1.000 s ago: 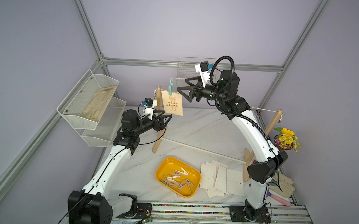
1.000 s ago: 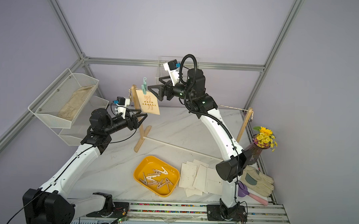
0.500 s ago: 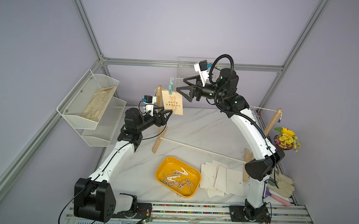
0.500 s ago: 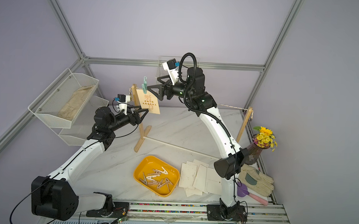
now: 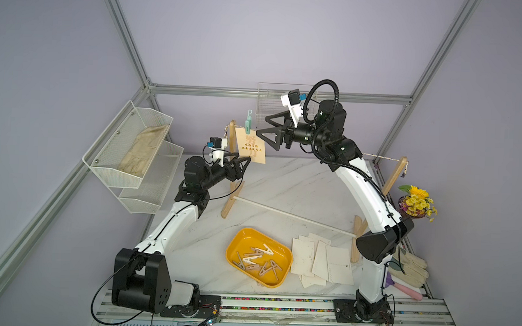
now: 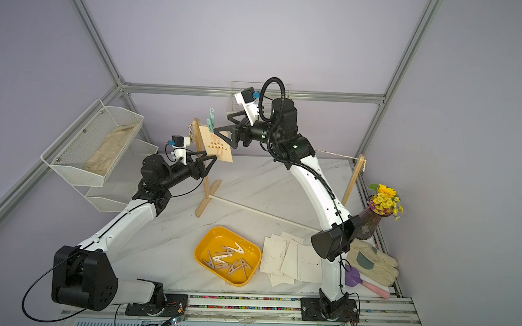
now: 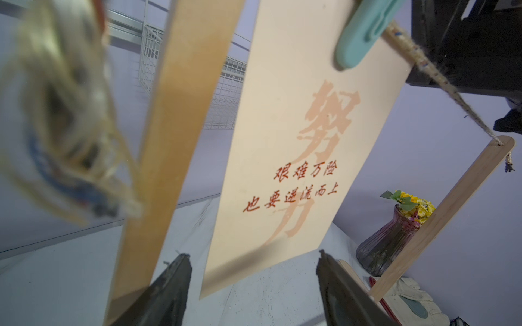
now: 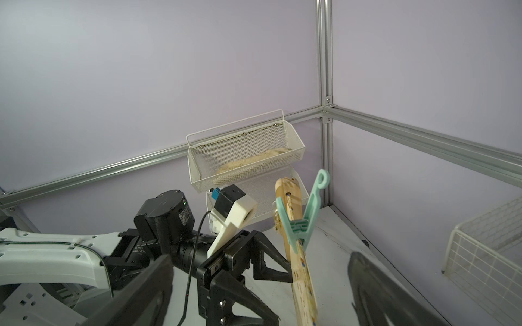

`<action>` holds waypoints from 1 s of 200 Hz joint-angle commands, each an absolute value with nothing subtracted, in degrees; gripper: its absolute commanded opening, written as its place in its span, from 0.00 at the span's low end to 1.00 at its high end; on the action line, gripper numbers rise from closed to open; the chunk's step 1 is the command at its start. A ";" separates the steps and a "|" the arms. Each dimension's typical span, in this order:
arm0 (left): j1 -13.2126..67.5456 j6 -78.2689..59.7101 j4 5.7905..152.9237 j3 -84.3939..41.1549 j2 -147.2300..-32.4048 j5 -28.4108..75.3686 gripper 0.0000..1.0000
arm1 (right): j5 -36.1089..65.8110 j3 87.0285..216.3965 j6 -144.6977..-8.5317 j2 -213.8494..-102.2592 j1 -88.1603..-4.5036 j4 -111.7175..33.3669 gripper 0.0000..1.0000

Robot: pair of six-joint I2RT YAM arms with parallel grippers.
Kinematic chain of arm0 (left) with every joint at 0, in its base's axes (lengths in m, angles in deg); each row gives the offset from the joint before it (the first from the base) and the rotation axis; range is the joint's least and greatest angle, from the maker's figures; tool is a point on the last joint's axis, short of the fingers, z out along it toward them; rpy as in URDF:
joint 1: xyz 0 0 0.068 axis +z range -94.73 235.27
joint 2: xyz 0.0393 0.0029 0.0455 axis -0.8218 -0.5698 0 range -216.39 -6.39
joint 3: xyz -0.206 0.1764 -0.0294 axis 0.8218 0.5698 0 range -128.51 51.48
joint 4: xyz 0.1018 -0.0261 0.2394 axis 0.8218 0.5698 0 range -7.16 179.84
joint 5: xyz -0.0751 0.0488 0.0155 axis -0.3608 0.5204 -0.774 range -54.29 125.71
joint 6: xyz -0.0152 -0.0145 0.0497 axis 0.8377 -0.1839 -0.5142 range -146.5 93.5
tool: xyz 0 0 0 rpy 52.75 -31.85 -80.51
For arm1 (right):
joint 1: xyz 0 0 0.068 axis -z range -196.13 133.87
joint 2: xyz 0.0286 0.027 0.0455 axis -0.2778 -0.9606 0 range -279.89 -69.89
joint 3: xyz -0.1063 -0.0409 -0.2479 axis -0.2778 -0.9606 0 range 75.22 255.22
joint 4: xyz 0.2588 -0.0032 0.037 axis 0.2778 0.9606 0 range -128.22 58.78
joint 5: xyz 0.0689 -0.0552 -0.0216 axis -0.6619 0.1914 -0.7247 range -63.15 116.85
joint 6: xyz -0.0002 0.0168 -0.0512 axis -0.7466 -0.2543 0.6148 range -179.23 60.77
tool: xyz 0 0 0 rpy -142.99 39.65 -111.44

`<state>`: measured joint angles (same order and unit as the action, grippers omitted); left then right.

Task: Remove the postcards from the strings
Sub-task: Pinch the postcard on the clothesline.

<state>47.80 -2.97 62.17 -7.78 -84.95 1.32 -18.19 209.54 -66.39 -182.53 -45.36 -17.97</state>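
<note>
Saw a white, grey-veined, marble-look table (image 5: 283, 183). Found near its front a yellow tray (image 5: 247, 238) with pale clothespins (image 5: 257, 259) inside. Found just beside that tray a loose, overlapping pile of cream postcards (image 5: 325, 260) lying flat. Noted two wooden posts (image 5: 229, 203) standing on splayed feet, well apart, joined low by a thin white rod (image 5: 290, 215) along the surface. Spotted at the right edge a purple glass vase (image 6: 369, 223) of yellow flowers, pale work gloves (image 6: 370, 262) and, beside them, a purple-and-pink trowel (image 6: 366, 283).
</note>
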 commanded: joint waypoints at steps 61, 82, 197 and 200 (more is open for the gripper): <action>48.15 2.75 52.93 -8.18 -86.84 -7.81 0.66 | -20.24 208.98 -65.21 -182.73 -44.97 -18.02 0.97; 48.06 4.62 50.47 -7.31 -86.84 -8.73 0.65 | -20.38 208.57 -65.18 -182.70 -44.96 -18.43 0.97; 47.97 8.52 44.59 -5.73 -86.89 -9.61 0.29 | -18.58 209.03 -67.82 -184.13 -44.96 -21.29 0.97; 47.97 8.63 44.45 -5.71 -87.74 -9.61 0.29 | -18.35 209.13 -68.28 -184.34 -44.96 -21.68 0.97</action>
<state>47.80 7.02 48.71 -7.63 -87.07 -9.11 -19.21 208.41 -66.30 -182.75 -45.36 -18.48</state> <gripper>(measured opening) 0.309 0.972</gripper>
